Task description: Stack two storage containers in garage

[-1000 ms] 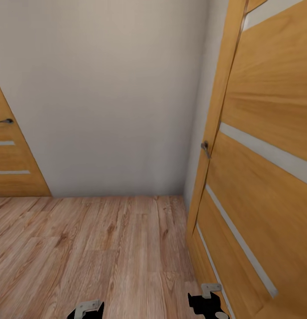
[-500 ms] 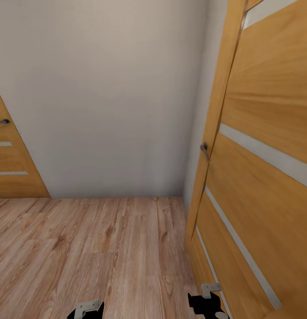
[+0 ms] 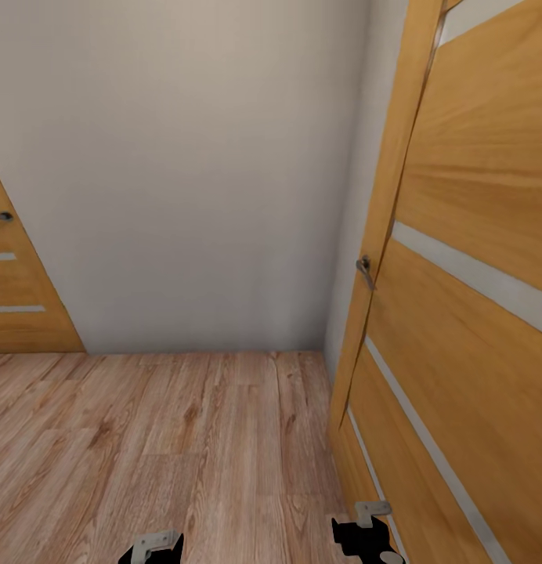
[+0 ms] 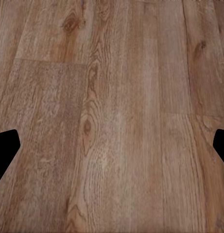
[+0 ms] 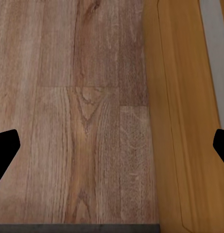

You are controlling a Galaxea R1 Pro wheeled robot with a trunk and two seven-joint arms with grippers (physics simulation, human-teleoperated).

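The two storage containers are out of view. I face a corner with light wood plank flooring and a plain pale wall. My left gripper is open over bare planks, with nothing between its black fingertips. My right gripper is also open and empty, above planks right beside the foot of an orange-brown door. The ends of my left arm and right arm show at the lower edge of the head view.
A tall wooden door with pale stripes and a metal handle stands close on my right. Another matching door is at the far left. The wall blocks the way ahead.
The whole head view has shifted a little, so the camera moved: the left door sits further left and the right door looms larger. Both arms hold the same pose.
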